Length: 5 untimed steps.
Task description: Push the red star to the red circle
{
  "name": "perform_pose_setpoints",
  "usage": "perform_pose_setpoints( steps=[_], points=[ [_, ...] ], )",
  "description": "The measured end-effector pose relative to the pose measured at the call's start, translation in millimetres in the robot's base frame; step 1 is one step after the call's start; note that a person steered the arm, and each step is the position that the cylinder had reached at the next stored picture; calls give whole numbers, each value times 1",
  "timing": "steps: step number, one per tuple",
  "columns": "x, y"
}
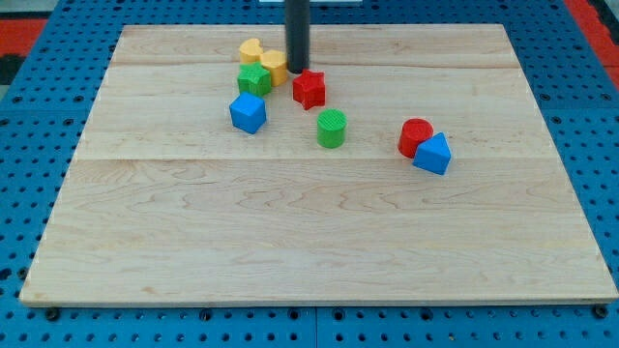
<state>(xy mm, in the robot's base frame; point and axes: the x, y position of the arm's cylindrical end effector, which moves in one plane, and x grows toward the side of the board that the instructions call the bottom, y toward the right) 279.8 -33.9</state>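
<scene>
Red star [309, 88]: a small, rigid, probably light block on the wooden board [319, 242], well apart from the red circle [415, 136] toward the view's right, which touches a blue block [432, 154]. Best pushed on its upper-left side. My tip [297, 70], no jaws, stands just beside it; contact unclear, rod cut off above.

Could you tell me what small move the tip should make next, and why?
Probably push toward the view's lower right. My tip sits just upper left of the red star, and the red circle lies to its lower right, touching a blue block.
</scene>
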Motion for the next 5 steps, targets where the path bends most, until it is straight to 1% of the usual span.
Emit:
perform_pose_setpoints(
  steps=[1,3,4,5],
  points=[
    [-2,-15],
    [51,-4],
    [51,-4],
    [51,39]
  ],
)
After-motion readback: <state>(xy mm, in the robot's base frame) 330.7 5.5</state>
